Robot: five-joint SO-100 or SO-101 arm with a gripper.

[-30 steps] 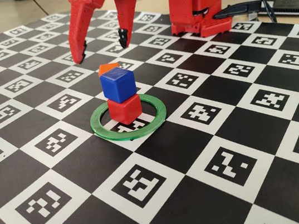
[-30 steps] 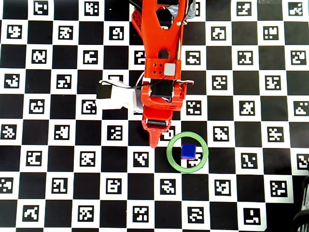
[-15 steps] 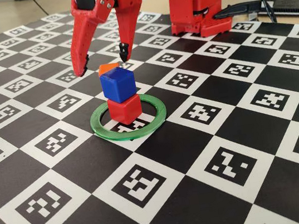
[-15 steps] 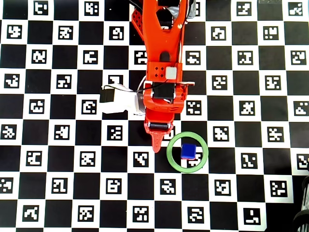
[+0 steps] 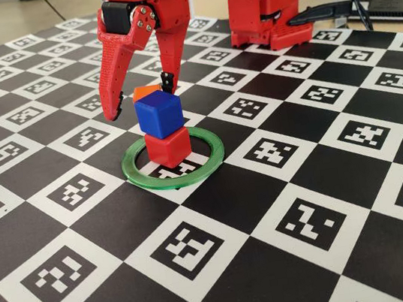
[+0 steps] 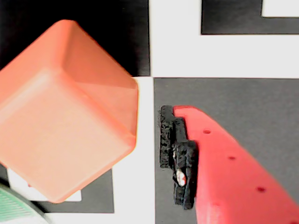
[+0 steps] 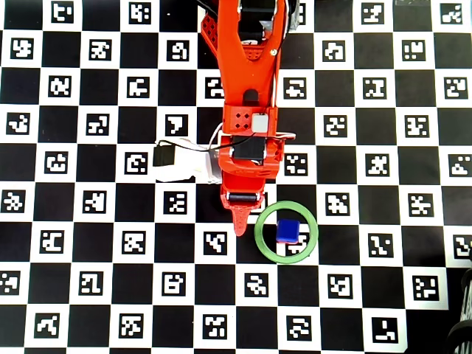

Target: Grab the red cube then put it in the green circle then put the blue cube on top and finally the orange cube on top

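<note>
Behind the stack at centre left of the fixed view, the end effector [image 5: 138, 103] has dropped lower, fingers spread and empty, straddling the orange cube [image 5: 146, 92] on the desk. Blue cube [image 5: 159, 112] already sits on red cube [image 5: 168, 146] inside the green circle [image 5: 209, 153], so only the orange pick remains.

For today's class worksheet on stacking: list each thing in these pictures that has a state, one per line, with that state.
Small matte red plastic cube: inside the ring, bottom of stack.
Small matte blue plastic cube: stacked on the red cube.
Small matte orange plastic cube: on the board, not gripped.
Thin flat green plastic ring: flat, encircling the stack.
Tool: open, straddling the orange cube.
</note>
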